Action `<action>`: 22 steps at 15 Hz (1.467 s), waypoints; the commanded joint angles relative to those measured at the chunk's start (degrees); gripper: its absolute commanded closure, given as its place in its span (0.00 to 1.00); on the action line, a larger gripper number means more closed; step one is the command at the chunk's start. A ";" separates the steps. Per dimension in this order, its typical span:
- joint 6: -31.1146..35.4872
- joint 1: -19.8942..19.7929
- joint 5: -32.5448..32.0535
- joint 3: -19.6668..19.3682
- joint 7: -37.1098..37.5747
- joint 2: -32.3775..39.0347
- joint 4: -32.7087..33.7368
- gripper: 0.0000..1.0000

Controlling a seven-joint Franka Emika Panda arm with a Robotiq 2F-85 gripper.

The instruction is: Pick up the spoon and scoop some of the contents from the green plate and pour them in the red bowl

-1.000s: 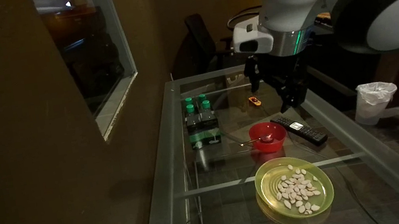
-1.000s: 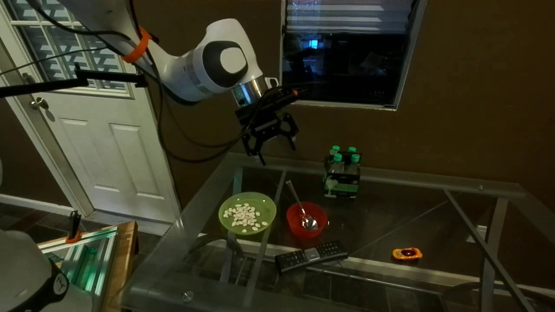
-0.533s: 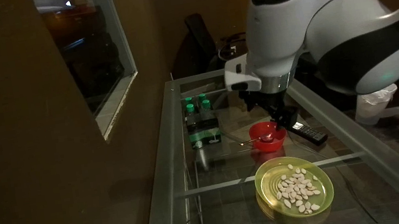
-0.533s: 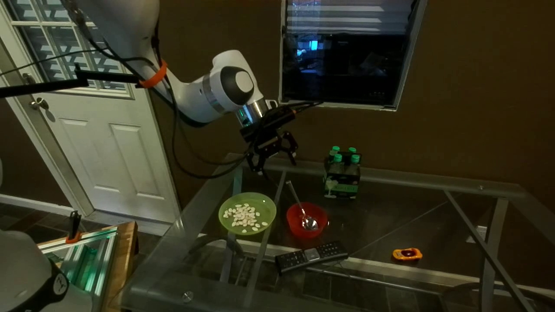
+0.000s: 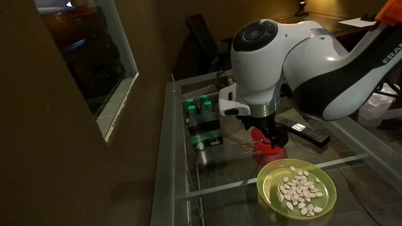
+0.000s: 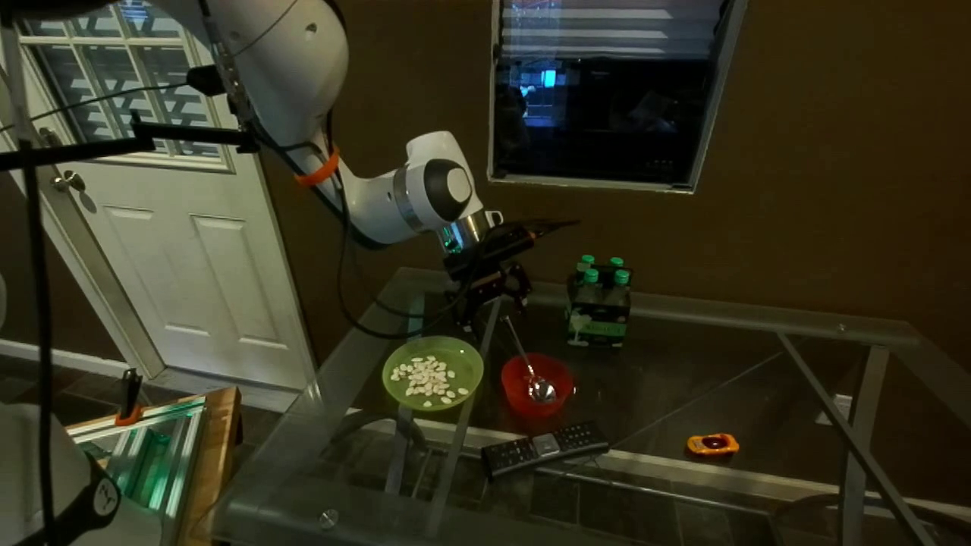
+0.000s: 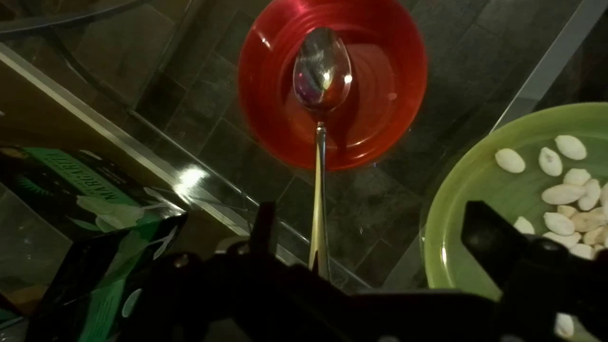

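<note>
A silvery spoon [image 7: 323, 76] leans in the red bowl [image 7: 266, 104], its scoop end inside and its handle over the rim. My open gripper [image 7: 370, 211] hangs above the table near the handle's free end. In the wrist view the handle passes between the spread fingers [image 7: 262, 228], closer to the one at the left; its tip is hidden by the gripper body. In an exterior view the gripper [image 6: 494, 315] is over the space between plate and bowl, holding nothing. The green plate [image 6: 451, 347] carries pale contents [image 6: 428, 375]. In an exterior view the gripper covers part of the red bowl [image 5: 258, 138].
A carton of green-capped bottles [image 6: 599, 311] stands by the wall near the bowl. A black remote [image 6: 546, 449] lies in front of the bowl, and a small orange object [image 6: 713, 444] sits farther off on the glass table [image 6: 667, 356].
The arm has come down steadily, bringing the gripper lower and closer to the spoon handle and red bowl. The jaws have stayed open; spoon, bowl and plate have not moved.
</note>
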 commanded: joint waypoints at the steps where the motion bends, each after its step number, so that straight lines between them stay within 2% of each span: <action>1: 1.35 -1.02 -2.00 0.03 0.86 4.56 4.32 0.06; 2: 1.43 -1.34 -1.45 0.20 0.03 5.25 4.99 0.13; 3: 1.31 -1.51 -1.26 0.26 -0.49 6.03 5.72 0.26; 7: 0.69 -1.80 -1.18 0.24 -1.59 7.62 7.52 0.40; 11: 1.03 -2.13 -1.05 0.36 -3.05 8.61 8.06 0.49; 12: 1.28 -2.31 -0.82 0.49 -3.61 8.90 8.15 0.46; 15: 1.73 -2.60 -0.63 0.54 -4.52 9.53 8.41 0.50; 16: 1.78 -2.64 -0.66 0.49 -4.74 9.68 8.51 0.52; 17: 1.90 -2.75 -0.68 0.46 -5.01 9.75 8.50 0.62; 19: 2.04 -2.89 -0.79 0.35 -5.26 9.68 8.41 0.66; 20: 2.11 -3.02 -0.75 0.35 -5.54 9.47 8.27 0.77; 22: 2.17 -3.23 -0.77 0.35 -6.11 9.20 8.12 0.77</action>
